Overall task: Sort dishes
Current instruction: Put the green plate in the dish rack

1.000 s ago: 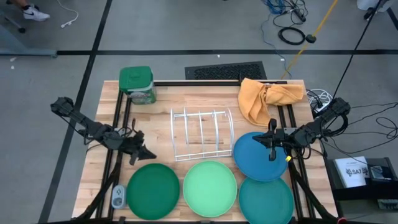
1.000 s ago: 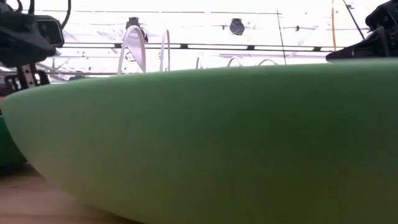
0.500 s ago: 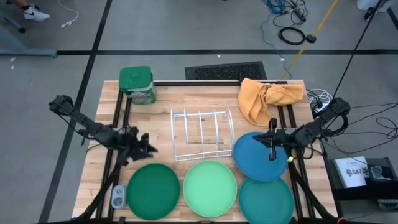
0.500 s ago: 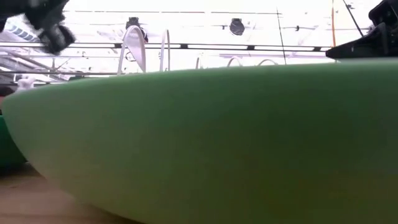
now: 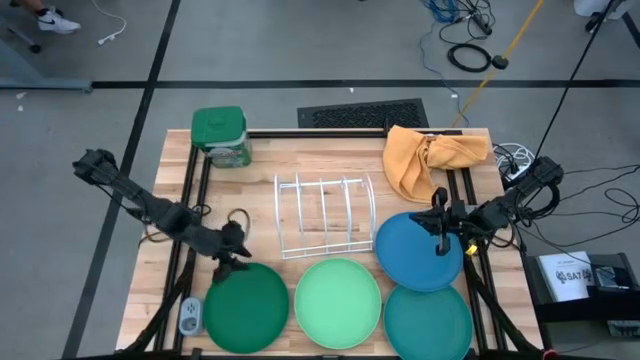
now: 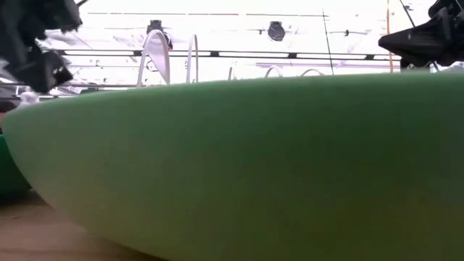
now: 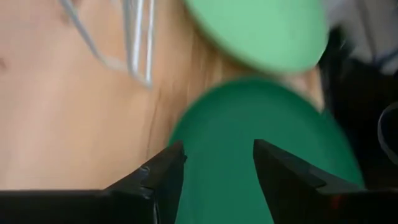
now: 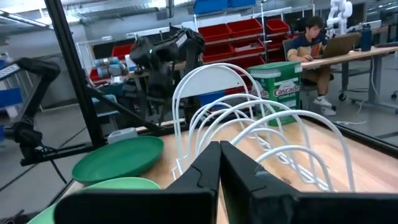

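Note:
Four plates lie flat on the wooden table: dark green near left, mint near middle, teal near right, blue behind the teal one. My left gripper is open and tipped down over the dark green plate's far rim, a finger on either side of it in the wrist view. My right gripper hovers shut above the blue plate's far right part. The mint plate fills the low view.
A white wire rack stands mid-table behind the mint plate. At the far left corner is a green-lidded container, and an orange cloth lies at the far right. A small device lies near the left front edge. A person sits beyond the table.
My left gripper has gone toward the table's near edge and a little to the right, down over the dark green plate's far rim. It has tipped downward and opened. The plates lie as before.

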`<state>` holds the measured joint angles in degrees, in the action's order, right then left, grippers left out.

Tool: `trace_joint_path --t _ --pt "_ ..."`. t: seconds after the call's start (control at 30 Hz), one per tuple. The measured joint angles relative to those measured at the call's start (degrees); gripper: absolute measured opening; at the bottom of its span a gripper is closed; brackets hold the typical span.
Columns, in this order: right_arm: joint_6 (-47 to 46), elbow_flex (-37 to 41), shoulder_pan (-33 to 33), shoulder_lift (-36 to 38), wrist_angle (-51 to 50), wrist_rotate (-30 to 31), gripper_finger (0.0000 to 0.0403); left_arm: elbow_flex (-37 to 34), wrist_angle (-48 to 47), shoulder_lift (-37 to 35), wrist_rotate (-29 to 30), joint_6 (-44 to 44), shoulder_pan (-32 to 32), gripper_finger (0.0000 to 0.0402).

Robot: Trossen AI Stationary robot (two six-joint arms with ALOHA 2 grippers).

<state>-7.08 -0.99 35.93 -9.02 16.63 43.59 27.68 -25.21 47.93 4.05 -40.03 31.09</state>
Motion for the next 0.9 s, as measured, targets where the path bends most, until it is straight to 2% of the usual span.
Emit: trace_joint_path --t 0.17,0.4,0.73,0.9 --pt "4.47 0.0 -0.01 0.0 4.59 0.24 0.0004 -0.02 0.06 9.95 -5.22 0.36 0.0 0.0216" --pt "12.41 0.0 0.01 0.02 10.22 0.31 0.0004 -0.02 0.35 16.8 -3.11 1.59 0.0 0.0235" --pt "11.53 0.0 -0.01 0.0 10.16 0.35 0.0004 2.92 -0.23 16.5 -0.51 3.33 0.0 0.0235" --pt "10.78 0.0 -0.01 0.0 10.13 0.11 0.0004 4.04 -6.8 16.54 5.48 4.94 0.0 0.0235"
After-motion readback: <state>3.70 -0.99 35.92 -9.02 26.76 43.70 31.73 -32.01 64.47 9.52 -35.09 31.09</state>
